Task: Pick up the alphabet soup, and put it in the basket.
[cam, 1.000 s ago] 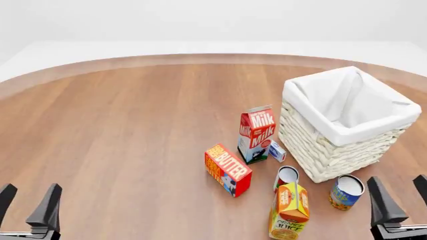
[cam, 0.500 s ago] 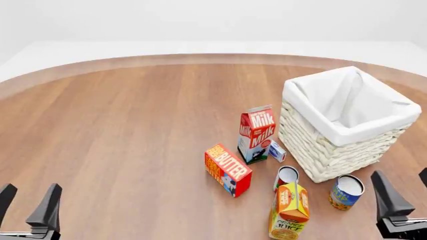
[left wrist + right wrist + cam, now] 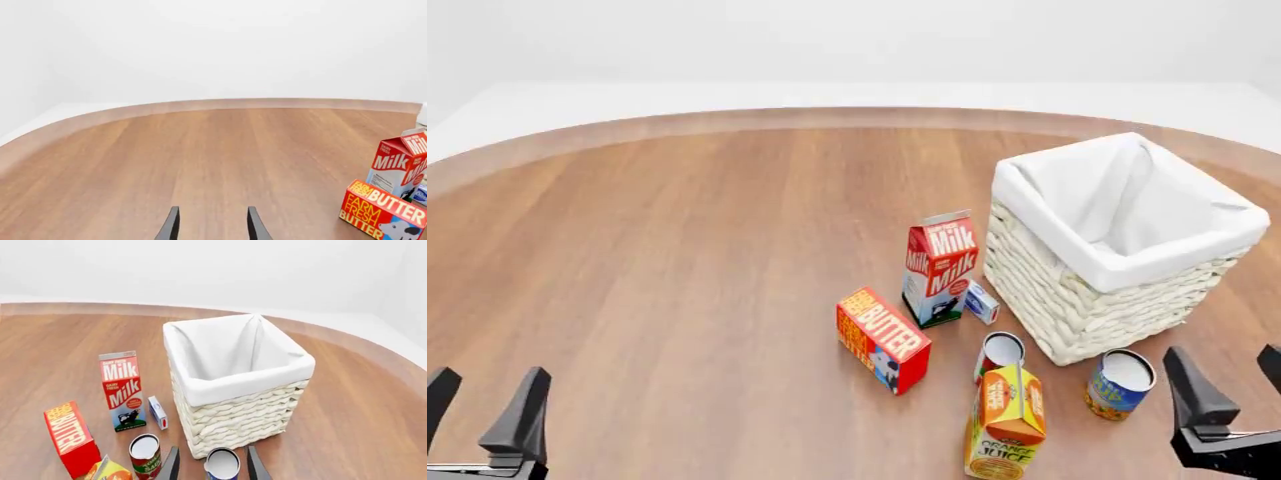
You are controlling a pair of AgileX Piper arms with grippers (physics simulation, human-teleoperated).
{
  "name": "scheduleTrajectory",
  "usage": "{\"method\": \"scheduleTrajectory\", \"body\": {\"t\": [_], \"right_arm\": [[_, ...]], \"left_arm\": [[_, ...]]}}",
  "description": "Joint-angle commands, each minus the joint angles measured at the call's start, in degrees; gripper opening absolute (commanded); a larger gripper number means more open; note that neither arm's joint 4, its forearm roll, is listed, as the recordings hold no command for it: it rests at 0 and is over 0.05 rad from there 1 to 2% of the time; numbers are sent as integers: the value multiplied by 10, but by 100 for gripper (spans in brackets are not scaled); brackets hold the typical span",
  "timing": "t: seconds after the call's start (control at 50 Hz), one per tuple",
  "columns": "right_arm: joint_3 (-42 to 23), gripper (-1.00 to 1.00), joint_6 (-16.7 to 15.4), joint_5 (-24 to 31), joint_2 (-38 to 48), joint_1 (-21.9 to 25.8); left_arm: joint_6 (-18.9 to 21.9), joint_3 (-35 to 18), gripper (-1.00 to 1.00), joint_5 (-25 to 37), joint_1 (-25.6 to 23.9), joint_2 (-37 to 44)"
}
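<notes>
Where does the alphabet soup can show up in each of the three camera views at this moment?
Front view: alphabet soup stands lower right, just in front of the basket, left of the right gripper.
Right wrist view: the can sits between the gripper's fingertips at the picture's edge, basket behind it.
Left wrist view: not in it.
Shared landmark: the milk carton.

Both grippers, left (image 3: 481, 415) and right (image 3: 1225, 395), are matte black, each with two flat, blade-like fingers (image 3: 171, 226) tapering to narrow tips above a blocky black base.
</notes>
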Motion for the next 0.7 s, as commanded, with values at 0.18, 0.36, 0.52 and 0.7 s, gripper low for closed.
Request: {"method": "scheduleTrajectory", "body": {"t": [0.18, 0.36, 0.52, 0.7], "right_arm": [[20, 100, 5, -24, 41, -19], [37, 100, 13, -47, 65, -19], [56, 100, 17, -79, 96, -24], [64, 100, 18, -98, 117, -27]], "left_arm": [[0, 0, 100, 0, 0, 0], [0, 0, 100, 0, 0, 0], [0, 0, 100, 0, 0, 0], [0, 0, 100, 0, 0, 0]]}}
